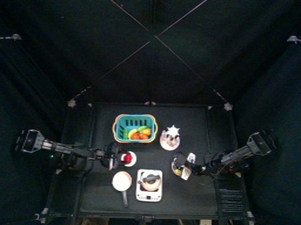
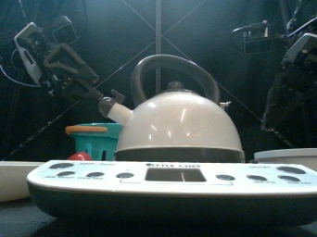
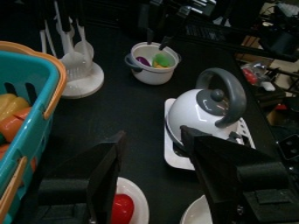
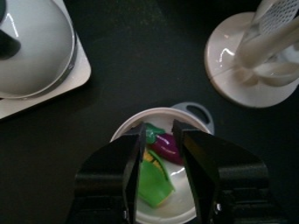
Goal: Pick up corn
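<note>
1. Yellow-green and small, what looks like the corn (image 4: 153, 172) lies inside a white cup (image 4: 149, 116) beside a purple piece (image 4: 167, 145); the jaws hide part of it, so its full shape cannot be made out.
2. That cup stands on the black worktop (image 4: 140, 52) towards the right, just right of the kettle (image 3: 208, 105) and nearer than the white pronged stand (image 4: 263, 52).
3. Directly above the cup hangs the right pincer (image 4: 162, 140), pointing down with its jaws spread, one on either side of the cup's contents. It pinches nothing that can be seen, and whether a jaw touches the corn cannot be told.
4. At the worktop's left side is the left pincer (image 3: 158, 144), also spread and holding nothing. It hovers over a white plate (image 3: 126, 186) that carries a red piece (image 3: 122, 208).
5. Grey-white, the kettle sits on a white base with a row of buttons (image 2: 161, 176) at the near middle of the worktop, its dark handle arching over the top.
6. A green basket (image 1: 135, 123) stands at the far side, left of the pronged stand, with orange and yellow pieces inside.
</note>
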Motion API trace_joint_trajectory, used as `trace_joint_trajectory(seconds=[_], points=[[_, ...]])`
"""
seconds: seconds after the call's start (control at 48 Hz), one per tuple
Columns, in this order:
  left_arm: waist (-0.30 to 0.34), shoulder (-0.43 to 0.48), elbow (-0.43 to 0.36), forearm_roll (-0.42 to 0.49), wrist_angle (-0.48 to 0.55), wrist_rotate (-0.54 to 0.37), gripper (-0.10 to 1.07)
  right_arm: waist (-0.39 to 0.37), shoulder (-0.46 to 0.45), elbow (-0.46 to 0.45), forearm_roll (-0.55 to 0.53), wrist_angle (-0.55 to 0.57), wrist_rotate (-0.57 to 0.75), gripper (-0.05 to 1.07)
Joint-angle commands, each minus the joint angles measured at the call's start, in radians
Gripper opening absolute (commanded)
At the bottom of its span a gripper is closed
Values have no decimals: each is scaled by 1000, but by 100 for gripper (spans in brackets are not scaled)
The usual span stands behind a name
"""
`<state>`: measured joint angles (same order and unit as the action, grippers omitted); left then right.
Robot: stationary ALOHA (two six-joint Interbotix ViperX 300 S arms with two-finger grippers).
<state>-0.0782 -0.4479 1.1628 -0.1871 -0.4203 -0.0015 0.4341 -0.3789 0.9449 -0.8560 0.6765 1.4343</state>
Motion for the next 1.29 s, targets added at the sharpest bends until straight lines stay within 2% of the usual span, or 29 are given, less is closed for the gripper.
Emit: trace_joint_trajectory(seconds=[0.0, 0.188, 0.458, 0.688, 1.271], points=[[2, 11, -20, -2, -9, 0, 89, 14, -41, -8, 49, -5, -2, 72], [6, 34, -23, 0, -9, 3, 89, 15, -94, 3, 104, -5, -2, 72], [8, 38, -23, 0, -9, 3, 89, -11, -166, -55, -12, 0, -3, 73], [8, 40, -17, -2, -8, 2, 89, -52, -207, -84, -34, -15, -3, 73], [9, 38, -18, -2, -6, 2, 89, -49, -190, -20, 115, 11, -3, 73]])
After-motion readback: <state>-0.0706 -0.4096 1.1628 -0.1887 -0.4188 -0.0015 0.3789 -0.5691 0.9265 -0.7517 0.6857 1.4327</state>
